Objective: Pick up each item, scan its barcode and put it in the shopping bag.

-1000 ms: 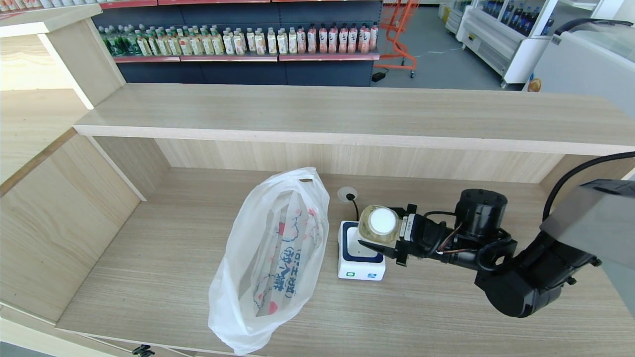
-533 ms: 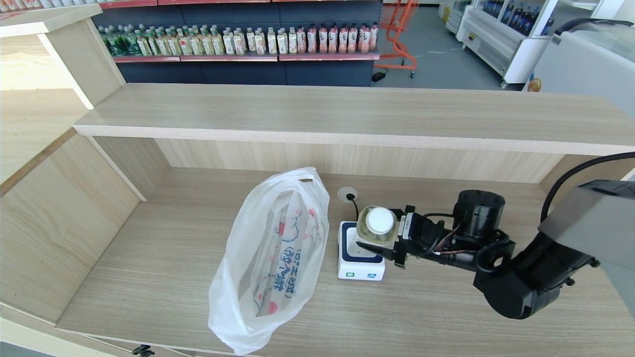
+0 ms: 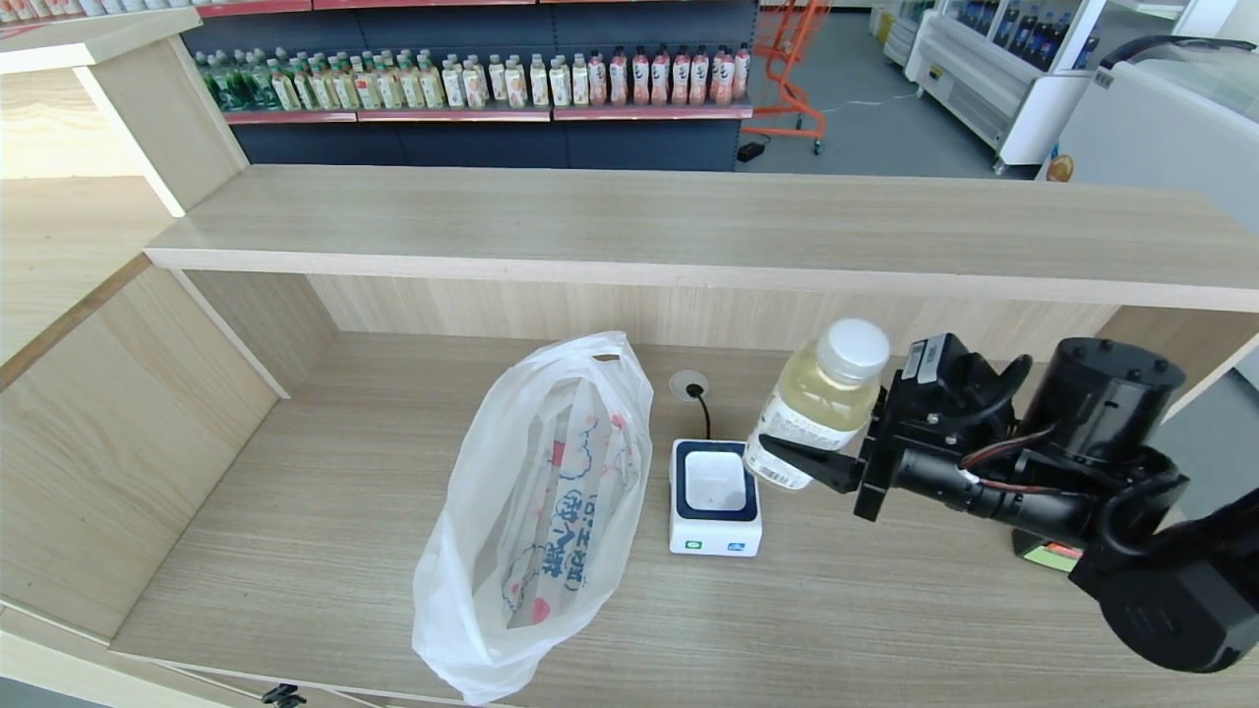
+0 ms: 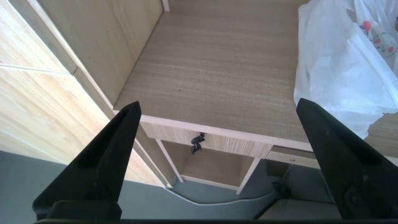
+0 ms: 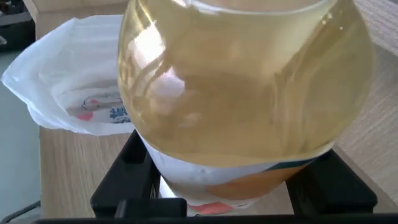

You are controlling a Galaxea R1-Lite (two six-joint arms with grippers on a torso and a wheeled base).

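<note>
Left claw [image 4: 217, 109] spread wide, empty, hanging off the near edge of the surface [image 4: 211, 62], roughly 7 o'clock of the shopping bag [image 3: 536, 501]. Scanner [image 3: 715, 497] sits at the bag's 3 o'clock. Bottle [image 3: 821, 398] is in the air at the scanner's 2 o'clock, right claw [image 3: 802, 447] clamped on its labelled lower body. Full of liquid, so probably hefty. Smooth plastic, walls likely give; label band looks the safest grip. Long axis tilted: cap to 1 o'clock, base to 7, toward the scanner.
</note>
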